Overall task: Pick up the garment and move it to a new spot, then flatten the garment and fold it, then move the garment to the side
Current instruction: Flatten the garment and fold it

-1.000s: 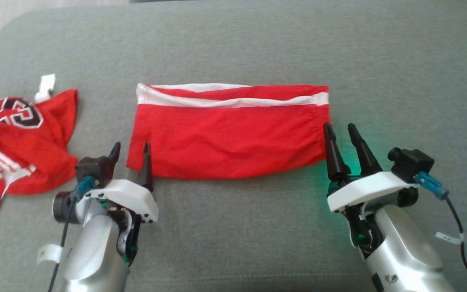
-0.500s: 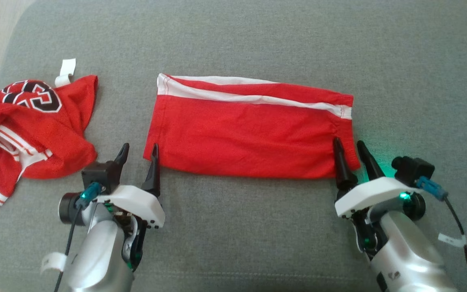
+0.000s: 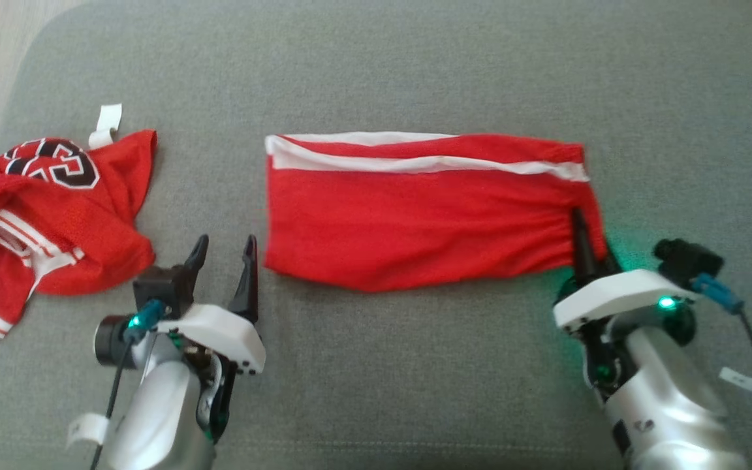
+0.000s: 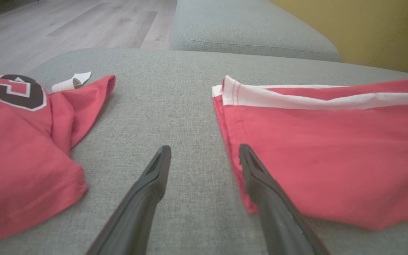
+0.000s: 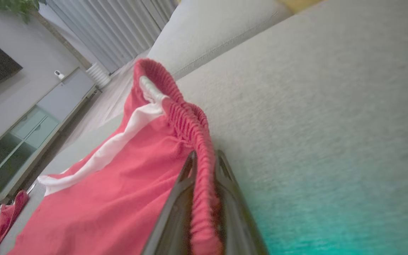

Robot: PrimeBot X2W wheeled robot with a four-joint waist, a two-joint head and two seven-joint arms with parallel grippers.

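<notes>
grey cushion (image 3: pixel 415 65): two red garments, jersey (image 3: pixel 56 222) and shorts (image 3: pixel 415 222); left hand (image 3: pixel 224 243) splayed, right hand (image 3: pixel 585 232) pinching shorts.

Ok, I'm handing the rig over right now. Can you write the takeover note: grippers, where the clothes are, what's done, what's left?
The right gripper is shut on the waistband of the shorts.
The left gripper is open at the hem end, gripping nothing.
The shorts lie flat mid-couch, white stripe along the far edge; a crumpled jersey lies to the robot's left.
Done: shorts spread flat, seemingly folded once lengthwise.
Left: grip the hem, finish folding, move the shorts aside.
</notes>
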